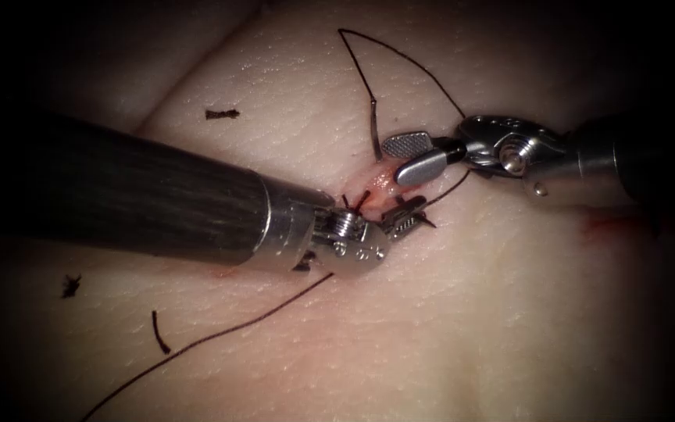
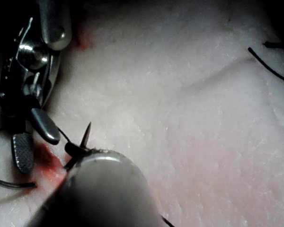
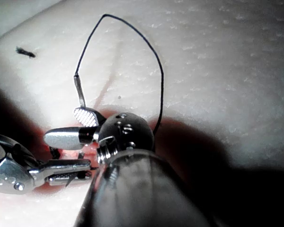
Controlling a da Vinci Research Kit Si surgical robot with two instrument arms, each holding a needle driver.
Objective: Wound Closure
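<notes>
Fingers (image 1: 402, 208) of my left tool (image 1: 406, 217) are clamped on the needle (image 1: 375, 129) just behind its point, which pokes out past them at about 4 o'clock from the cut (image 1: 376, 184). From my left wrist view the same point (image 2: 87, 133) sticks up bare beyond the tool's tip. The needle is in the tissue (image 1: 509, 328): its blunt tail stands out of the skin at 12 o'clock from the cut, and the middle of its curve is buried between tail and point. My right tool (image 1: 397, 159) hovers at about 2 o'clock from the cut with its fingers (image 1: 408, 144) spread wide, and it holds nothing; the right wrist view shows the two pads (image 3: 86, 116) parted just beside the needle's tail (image 3: 79, 92). Thread (image 1: 400, 51) leaves the tail, arcs up towards 12 o'clock, and comes down behind the right tool. It passes under the left tool and trails off across the skin towards 7 o'clock. Red fluid (image 1: 609, 223) stains the tissue at 3 o'clock, well apart from the cut, and more wets the cut itself. Three cut ends (image 1: 222, 114) of thread lie loose on the skin, at 10, 8 and 7 o'clock.
</notes>
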